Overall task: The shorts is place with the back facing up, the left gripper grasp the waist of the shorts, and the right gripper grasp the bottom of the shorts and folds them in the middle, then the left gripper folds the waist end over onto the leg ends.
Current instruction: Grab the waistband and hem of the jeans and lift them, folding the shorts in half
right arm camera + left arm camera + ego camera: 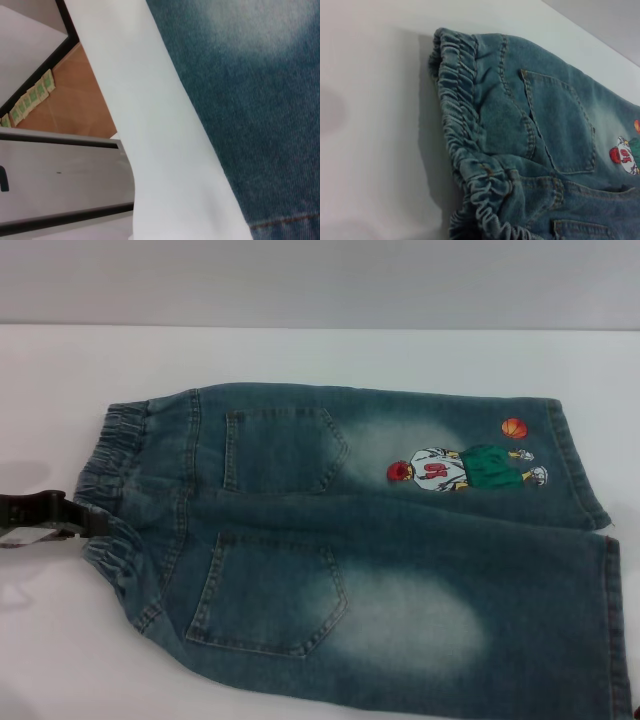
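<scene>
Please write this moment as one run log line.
shorts: flat, back up, unfolded | left hand: at waist | right hand: not in view | table: white

The white table (330, 355) carries the shorts (380, 560) (spread flat).

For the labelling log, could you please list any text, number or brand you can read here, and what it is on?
No text reads clearly.
Red marking on the white jersey of the embroidered basketball player on the shorts: looks like a number, too blurred to read.
Small green tags on the floor in the right wrist view: too small to read.
No brand label shows on the waist.
</scene>
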Controlling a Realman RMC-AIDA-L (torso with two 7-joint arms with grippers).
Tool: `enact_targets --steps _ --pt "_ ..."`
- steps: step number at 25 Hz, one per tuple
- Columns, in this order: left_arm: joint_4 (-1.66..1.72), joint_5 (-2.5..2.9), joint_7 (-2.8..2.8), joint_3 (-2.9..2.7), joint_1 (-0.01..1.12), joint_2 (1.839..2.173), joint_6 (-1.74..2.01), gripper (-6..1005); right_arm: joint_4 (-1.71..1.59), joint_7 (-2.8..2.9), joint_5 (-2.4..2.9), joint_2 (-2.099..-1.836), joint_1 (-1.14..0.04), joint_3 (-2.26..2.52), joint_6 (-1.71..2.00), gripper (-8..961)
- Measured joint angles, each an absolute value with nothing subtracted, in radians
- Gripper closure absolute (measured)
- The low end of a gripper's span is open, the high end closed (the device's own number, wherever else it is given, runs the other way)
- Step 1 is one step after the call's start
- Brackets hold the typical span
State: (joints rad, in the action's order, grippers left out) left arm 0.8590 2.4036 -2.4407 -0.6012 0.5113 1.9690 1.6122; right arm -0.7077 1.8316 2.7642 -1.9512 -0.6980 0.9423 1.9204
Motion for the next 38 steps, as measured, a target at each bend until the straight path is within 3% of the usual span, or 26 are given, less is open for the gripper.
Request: enact_targets --steps 38 --pt "0.859 2.380 -2.451 -0.601 0.514 1.965 1.609 974 -0.705 1.830 2.781 -1.962 -0.716 0.962 1.919 400"
